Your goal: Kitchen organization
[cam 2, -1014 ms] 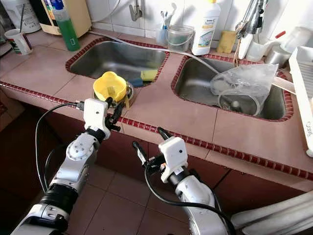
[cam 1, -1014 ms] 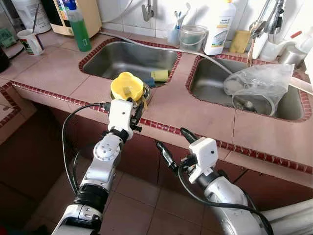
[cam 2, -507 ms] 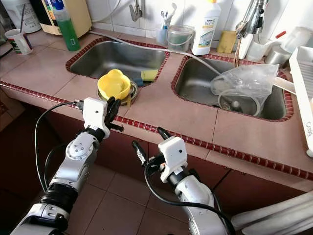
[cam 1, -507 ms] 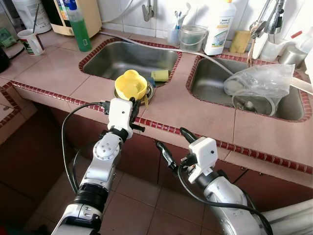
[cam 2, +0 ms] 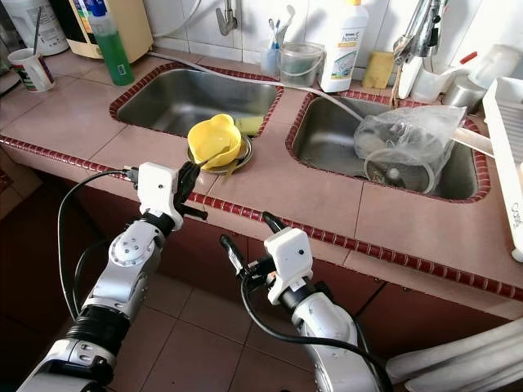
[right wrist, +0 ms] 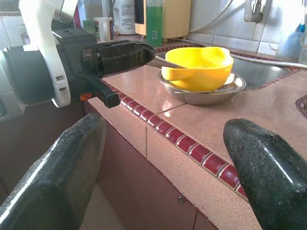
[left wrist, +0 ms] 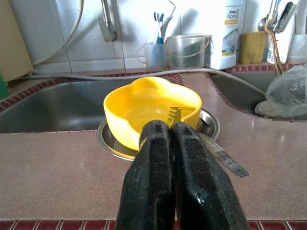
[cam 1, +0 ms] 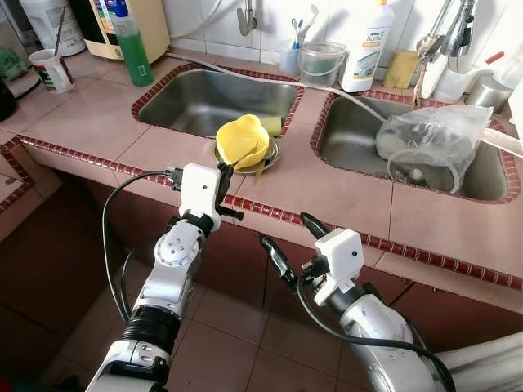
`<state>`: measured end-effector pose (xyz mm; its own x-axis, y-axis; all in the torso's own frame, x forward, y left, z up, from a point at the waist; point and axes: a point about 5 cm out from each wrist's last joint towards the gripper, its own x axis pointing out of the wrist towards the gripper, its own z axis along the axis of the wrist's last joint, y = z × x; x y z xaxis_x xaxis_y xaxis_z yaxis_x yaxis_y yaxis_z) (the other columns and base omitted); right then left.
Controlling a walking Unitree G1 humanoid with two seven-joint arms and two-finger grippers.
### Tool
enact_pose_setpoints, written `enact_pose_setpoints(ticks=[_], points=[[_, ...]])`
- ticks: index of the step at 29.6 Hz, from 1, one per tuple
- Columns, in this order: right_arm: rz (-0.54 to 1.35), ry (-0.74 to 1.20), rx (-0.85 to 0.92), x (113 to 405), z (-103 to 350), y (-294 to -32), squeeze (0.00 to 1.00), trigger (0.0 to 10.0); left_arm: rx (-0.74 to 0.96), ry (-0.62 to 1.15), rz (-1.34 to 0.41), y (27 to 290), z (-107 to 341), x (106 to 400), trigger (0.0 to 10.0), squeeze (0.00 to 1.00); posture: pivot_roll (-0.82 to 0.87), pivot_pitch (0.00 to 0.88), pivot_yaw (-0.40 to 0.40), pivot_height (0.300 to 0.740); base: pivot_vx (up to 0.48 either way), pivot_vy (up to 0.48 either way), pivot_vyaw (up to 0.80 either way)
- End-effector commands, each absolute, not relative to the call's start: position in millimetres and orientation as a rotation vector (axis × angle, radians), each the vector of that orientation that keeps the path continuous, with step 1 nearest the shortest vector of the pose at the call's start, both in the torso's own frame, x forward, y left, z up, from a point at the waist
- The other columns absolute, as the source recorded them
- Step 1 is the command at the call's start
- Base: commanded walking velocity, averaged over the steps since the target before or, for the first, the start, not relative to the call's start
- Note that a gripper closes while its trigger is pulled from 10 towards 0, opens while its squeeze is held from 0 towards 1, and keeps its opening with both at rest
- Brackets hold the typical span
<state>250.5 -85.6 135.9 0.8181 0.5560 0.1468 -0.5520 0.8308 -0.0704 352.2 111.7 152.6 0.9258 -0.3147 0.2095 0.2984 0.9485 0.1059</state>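
The left gripper [left wrist: 171,132] is closed on a fork [left wrist: 175,115], its tines in the yellow bowl [cam 1: 243,141]; the right gripper [cam 1: 288,245] waits wide open.

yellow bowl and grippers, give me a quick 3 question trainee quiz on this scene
1. True or false: the yellow bowl sits in a metal dish on the counter.
2. Which gripper is open? A) left gripper B) right gripper
3. Fill in: the clear plastic bag lies in the ____ sink.

Key: 1 true; 2 B; 3 right.
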Motion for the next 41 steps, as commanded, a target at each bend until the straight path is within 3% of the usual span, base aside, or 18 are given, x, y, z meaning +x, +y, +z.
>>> enact_pose_setpoints(ticks=[1,12,29,30,31,41], points=[[0.602,-0.18,-0.024,249.5,138.8,-82.3,0.0,10.0,0.07,-0.244,-0.326,111.0,156.0,352.5,0.0,0.0,-0.09,0.11,0.039,0.74,0.0,0.0,0.0],[0.59,-0.183,-0.028,251.9,139.6,-84.5,0.0,10.0,0.077,-0.241,-0.401,112.2,151.9,344.0,0.0,0.0,-0.08,0.117,0.039,0.74,0.0,0.0,0.0],[0.582,-0.195,-0.026,256.8,142.0,-84.0,0.0,10.0,0.058,-0.295,-0.324,125.6,171.5,347.6,0.0,0.0,-0.07,0.11,0.033,0.74,0.0,0.0,0.0],[0.577,-0.197,-0.023,257.4,142.2,-84.5,0.0,10.0,0.051,-0.301,-0.321,125.5,174.8,347.6,1.7,0.0,-0.07,0.109,0.033,0.74,0.0,0.0,0.0],[0.557,-0.204,-0.011,258.9,143.4,-86.0,0.0,10.0,0.024,-0.312,-0.323,125.3,180.2,346.8,10.0,0.0,-0.07,0.107,0.034,0.74,0.0,0.0,0.0],[0.407,-0.31,0.021,269.6,162.9,-102.6,0.0,10.0,-0.039,-0.376,-0.332,129.1,195.1,331.9,10.0,0.0,-0.07,0.091,0.032,0.74,0.0,0.0,0.0]])
